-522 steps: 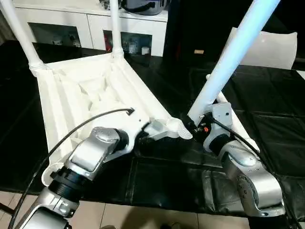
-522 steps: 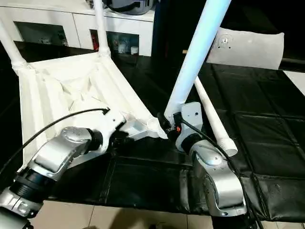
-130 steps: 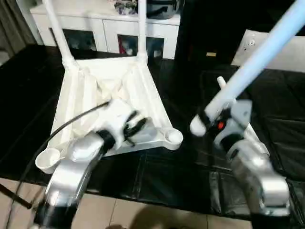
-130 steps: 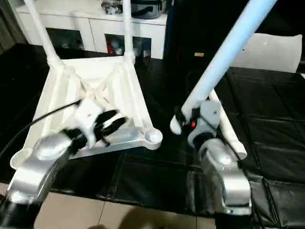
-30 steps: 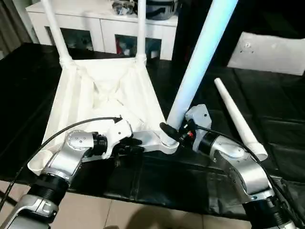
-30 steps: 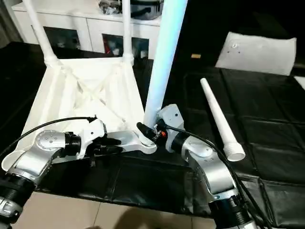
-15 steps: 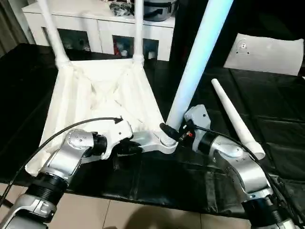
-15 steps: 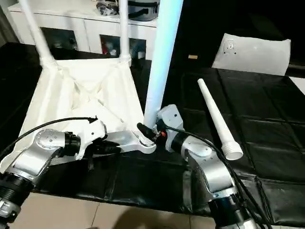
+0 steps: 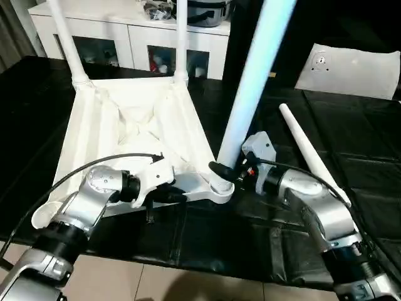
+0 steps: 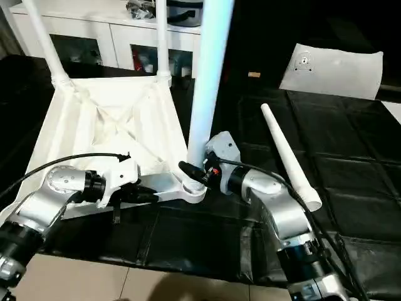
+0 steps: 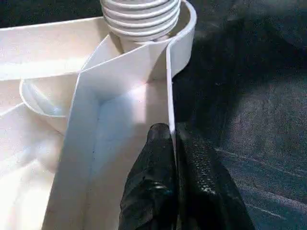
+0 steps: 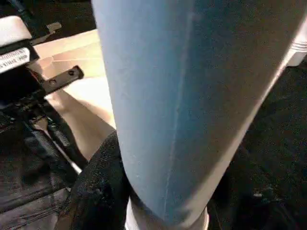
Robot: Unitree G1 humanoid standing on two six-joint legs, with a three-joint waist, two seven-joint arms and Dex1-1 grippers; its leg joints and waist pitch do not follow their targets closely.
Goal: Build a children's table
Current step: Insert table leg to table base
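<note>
The white plastic tabletop (image 9: 135, 135) lies upside down on the black padded mat (image 9: 351, 150), its ribbed, cross-braced underside facing up. Two long tapered white legs (image 9: 64, 39) already stand upright in the two corner sockets on the side of the tabletop farthest from the robot, so that half of the job looks done. A third white leg (image 9: 250, 88) now stands in the round socket (image 9: 220, 186) at the tabletop's near corner on the robot's right, leaning only slightly. The right gripper (image 9: 227, 173) is clamped around this leg just above the socket. In the left wrist view the leg's ribbed, threaded end (image 11: 141, 17) sits at the socket's mouth with several ridges showing above the rim, so by my reading it is entered but not fully seated.

The left gripper (image 11: 171, 158) pinches the thin side wall of the tabletop just beside that socket, one black finger on each face, steadying the piece.

The fourth white leg (image 10: 289, 157) lies flat on the mat, well apart from the tabletop on the robot's right. The near corner socket (image 9: 45, 213) on the robot's left is open and awaits it. What remains, I judge, is seating the third leg, fitting the fourth, and turning the table upright.
</note>
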